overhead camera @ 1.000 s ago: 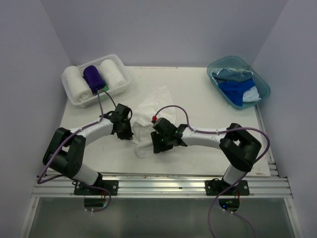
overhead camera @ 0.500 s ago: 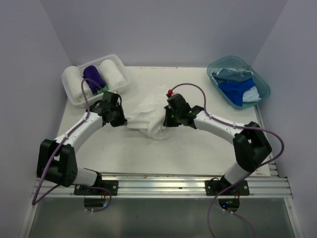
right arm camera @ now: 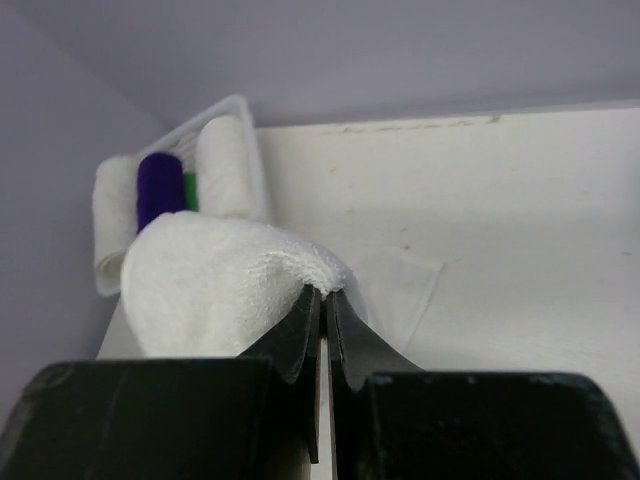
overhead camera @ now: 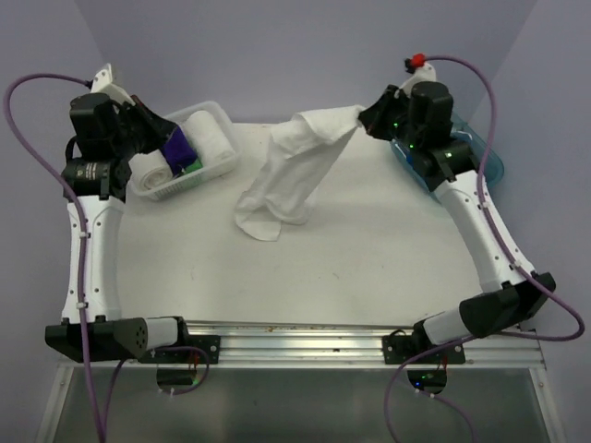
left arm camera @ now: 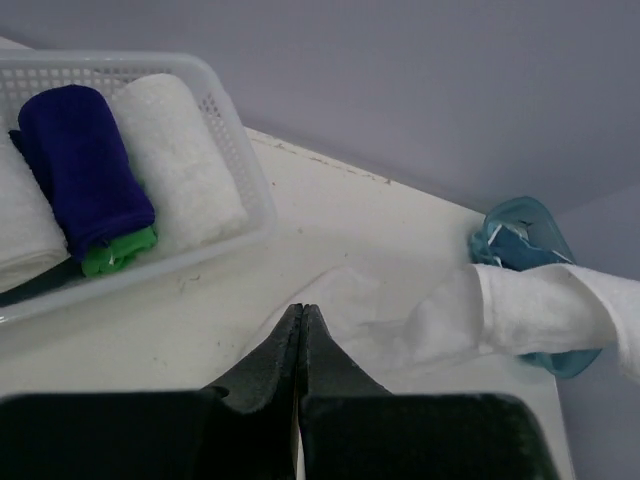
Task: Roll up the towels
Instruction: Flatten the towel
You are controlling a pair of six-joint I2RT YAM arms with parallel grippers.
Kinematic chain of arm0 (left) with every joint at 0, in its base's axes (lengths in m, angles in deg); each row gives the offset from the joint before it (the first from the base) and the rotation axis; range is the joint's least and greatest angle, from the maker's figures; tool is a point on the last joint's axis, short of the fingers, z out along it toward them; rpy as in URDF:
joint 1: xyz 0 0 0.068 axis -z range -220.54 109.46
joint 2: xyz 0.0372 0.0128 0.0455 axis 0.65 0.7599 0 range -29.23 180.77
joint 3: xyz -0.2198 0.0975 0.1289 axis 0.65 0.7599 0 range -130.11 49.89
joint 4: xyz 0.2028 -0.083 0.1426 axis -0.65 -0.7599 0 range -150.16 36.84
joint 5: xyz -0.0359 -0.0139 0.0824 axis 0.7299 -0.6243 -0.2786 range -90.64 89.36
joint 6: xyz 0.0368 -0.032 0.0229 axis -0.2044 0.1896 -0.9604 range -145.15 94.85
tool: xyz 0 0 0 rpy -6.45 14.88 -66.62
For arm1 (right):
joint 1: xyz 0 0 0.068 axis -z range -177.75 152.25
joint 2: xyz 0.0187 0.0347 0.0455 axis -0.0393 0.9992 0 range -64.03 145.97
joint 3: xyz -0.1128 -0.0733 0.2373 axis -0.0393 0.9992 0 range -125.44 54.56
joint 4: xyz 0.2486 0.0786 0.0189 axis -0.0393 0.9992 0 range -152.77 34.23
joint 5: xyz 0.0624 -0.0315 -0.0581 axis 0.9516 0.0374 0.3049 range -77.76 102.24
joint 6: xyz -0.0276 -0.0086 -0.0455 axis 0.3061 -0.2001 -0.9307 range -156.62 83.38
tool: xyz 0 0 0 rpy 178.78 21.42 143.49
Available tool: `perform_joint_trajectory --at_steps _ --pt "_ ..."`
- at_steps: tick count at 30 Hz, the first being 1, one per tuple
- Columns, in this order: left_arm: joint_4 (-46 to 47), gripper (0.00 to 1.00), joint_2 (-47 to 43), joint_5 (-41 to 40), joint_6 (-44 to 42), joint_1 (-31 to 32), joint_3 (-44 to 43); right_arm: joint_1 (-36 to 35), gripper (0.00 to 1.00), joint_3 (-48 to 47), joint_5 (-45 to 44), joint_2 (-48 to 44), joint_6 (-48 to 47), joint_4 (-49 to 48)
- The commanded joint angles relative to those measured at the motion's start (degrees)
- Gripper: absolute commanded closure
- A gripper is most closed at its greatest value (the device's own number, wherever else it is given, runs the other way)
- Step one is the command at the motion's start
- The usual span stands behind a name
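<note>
A: One white towel [overhead camera: 284, 175] hangs from the right end effector [overhead camera: 363, 118], which is clamped on its top corner, long axis slanting down-left to the bench [overhead camera: 369, 258].
B: The left end effector [overhead camera: 152, 125] is closed, empty, near the basket [overhead camera: 222, 159]; the towel's free end lies lower, to its right.

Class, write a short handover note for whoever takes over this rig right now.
Left gripper: shut, empty, up by the basket.
Right gripper: shut on a corner of the white towel, held high; its tail rests on the table.
Done: two white rolls and a purple roll in the basket.
Left: roll this towel, then the blue towels in the tub.
</note>
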Motion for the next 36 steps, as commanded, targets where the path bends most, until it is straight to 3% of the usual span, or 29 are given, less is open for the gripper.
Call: perform_joint_trajectory --at_steps 1,6,12,15,19,22,28,33,36 --pt "-3.21 1.0 -3.07 3.22 -2.07 -2.18 0.51 3.43 1.0 1.08 -6.59 -5.66 -2.79 5.07" --pt "3.38 1.0 -9.23 12.12 1.1 -1.21 13.34 3.61 1.0 11.72 -10.0 -11.99 -2.88 4.8" --pt "5.33 1.0 -11.88 11.69 1.27 0.63 26.8 3.78 1.0 24.38 -9.92 -16.82 -1.91 7.08" --pt "7.26 0.9 -10.39 9.59 1.54 4.13 30.5 3.87 1.0 26.24 -10.63 -18.23 -1.73 7.79" --pt "11.9 0.64 -1.8 4.66 3.72 16.59 32.78 3.78 1.0 24.75 -12.03 -18.59 -2.35 9.37" --pt "14.03 0.47 6.54 1.16 3.56 22.75 31.21 3.78 1.0 25.1 -14.14 -19.11 -2.79 10.6" --pt "10.34 0.25 24.75 -6.58 -0.65 32.52 18.48 4.04 1.0 26.33 -16.87 -21.92 -3.67 12.71" --pt "9.37 0.25 34.69 -9.4 -1.45 34.03 11.96 4.22 1.0 26.15 -18.1 -23.59 -4.19 13.94" --pt "9.02 0.3 38.47 -9.23 -1.98 34.12 9.5 4.48 1.0 25.45 -18.01 -23.68 -4.37 14.12"
